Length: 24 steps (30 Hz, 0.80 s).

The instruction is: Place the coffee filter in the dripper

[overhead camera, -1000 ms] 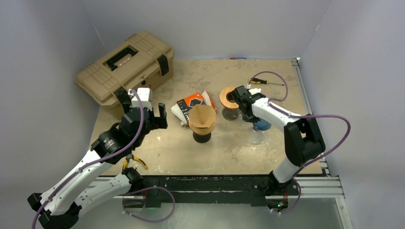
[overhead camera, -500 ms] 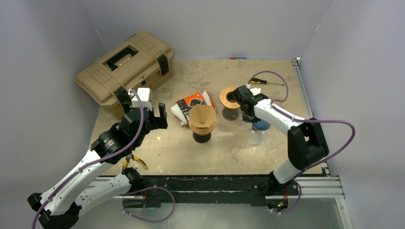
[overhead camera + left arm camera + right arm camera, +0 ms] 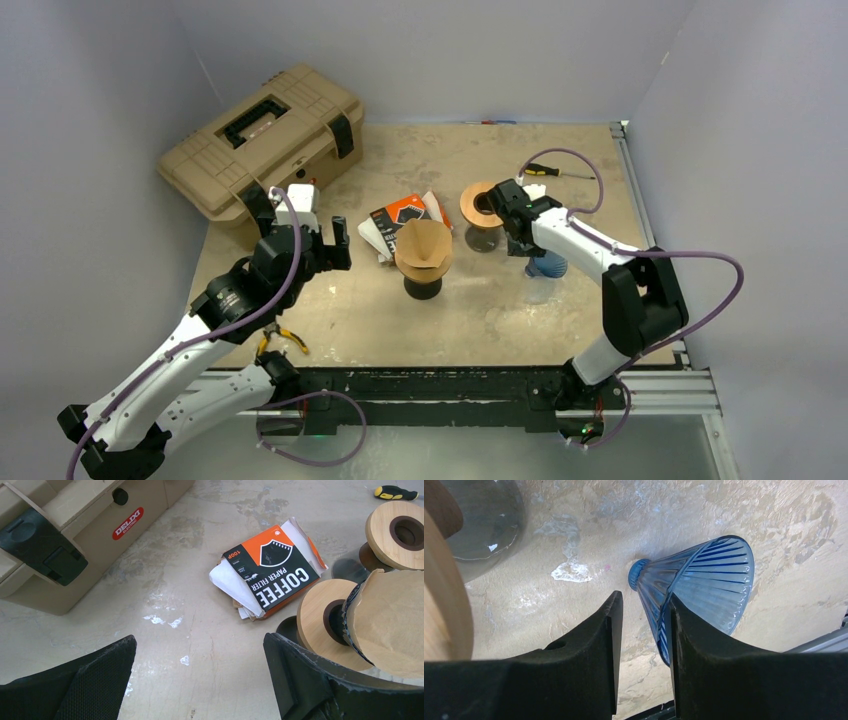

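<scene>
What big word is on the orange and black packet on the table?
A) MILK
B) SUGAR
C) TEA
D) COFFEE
D: in the left wrist view the packet reads COFFEE PAPER FILTER in white letters on its black part.

The dripper (image 3: 704, 585) is showing translucent blue, ribbed and glossy, either glass or plastic. The table (image 3: 744, 510) is looking rough, matt and stained. The wooden stand (image 3: 380, 530) is looking smooth, the coffee filter (image 3: 395, 620) is showing matt brown paper, and the toolbox (image 3: 90, 505) is showing matt tan plastic.
</scene>
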### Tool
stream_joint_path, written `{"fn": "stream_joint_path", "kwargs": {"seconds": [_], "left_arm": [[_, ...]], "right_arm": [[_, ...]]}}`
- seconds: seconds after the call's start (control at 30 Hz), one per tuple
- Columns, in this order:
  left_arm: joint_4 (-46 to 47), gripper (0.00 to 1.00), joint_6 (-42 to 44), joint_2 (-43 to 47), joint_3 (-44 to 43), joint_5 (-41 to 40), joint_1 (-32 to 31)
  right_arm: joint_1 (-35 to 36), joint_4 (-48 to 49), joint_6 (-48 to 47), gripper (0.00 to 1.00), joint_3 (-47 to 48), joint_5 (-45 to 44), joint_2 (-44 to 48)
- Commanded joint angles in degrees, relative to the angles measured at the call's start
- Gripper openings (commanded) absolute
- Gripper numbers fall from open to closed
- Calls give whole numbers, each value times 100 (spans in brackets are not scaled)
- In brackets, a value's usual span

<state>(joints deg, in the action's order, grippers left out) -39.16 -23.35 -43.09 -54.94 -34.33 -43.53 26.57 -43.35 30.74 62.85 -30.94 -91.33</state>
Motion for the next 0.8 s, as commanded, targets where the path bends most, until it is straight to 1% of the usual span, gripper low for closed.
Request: {"fn": "stream_joint_path", "kwargs": {"seconds": [0.0, 0.1, 0.2, 0.47, 0.77], "left_arm": [[26, 99, 24, 55, -79, 9, -9], [29, 99, 24, 55, -83, 7, -8], [31, 99, 23, 64, -79, 1, -8], [30, 99, 24, 49, -81, -1, -14], [20, 99, 24, 38, -79, -12, -8]], "right_arm": [[-6, -62, 27, 39, 103, -189, 223], [2, -54, -15, 39, 172, -72, 398], [4, 55, -149, 38, 199, 236, 557], [22, 234, -284, 35, 121, 867, 636], [26, 283, -305, 35, -89, 1213, 700]]}}
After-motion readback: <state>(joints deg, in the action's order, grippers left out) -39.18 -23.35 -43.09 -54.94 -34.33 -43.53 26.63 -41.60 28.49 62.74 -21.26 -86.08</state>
